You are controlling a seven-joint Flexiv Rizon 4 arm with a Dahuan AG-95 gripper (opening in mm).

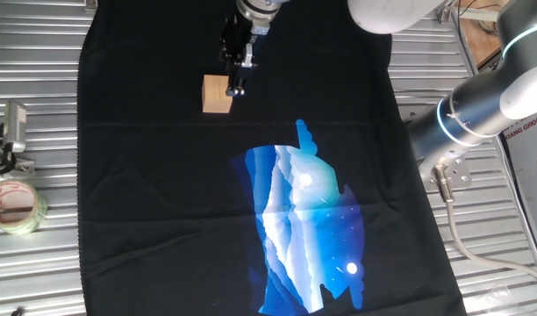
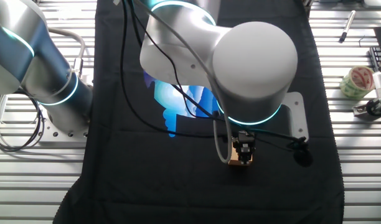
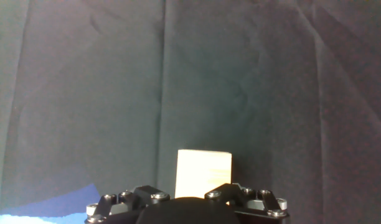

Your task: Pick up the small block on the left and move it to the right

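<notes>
Hanging over the black cloth (image 1: 163, 175), the gripper (image 1: 237, 86) has its dark fingers right at the right-hand side of the small block (image 1: 218, 94), a light tan wooden cube resting on the cloth up and to the left of the blue and white picture (image 1: 308, 228) printed on it. The fingers are spread: the hand view shows the two sides of the gripper apart, with the cube just beyond it. A roll of tape (image 1: 14, 204) lies on the metal table (image 1: 32, 114), well apart from the cube.
</notes>
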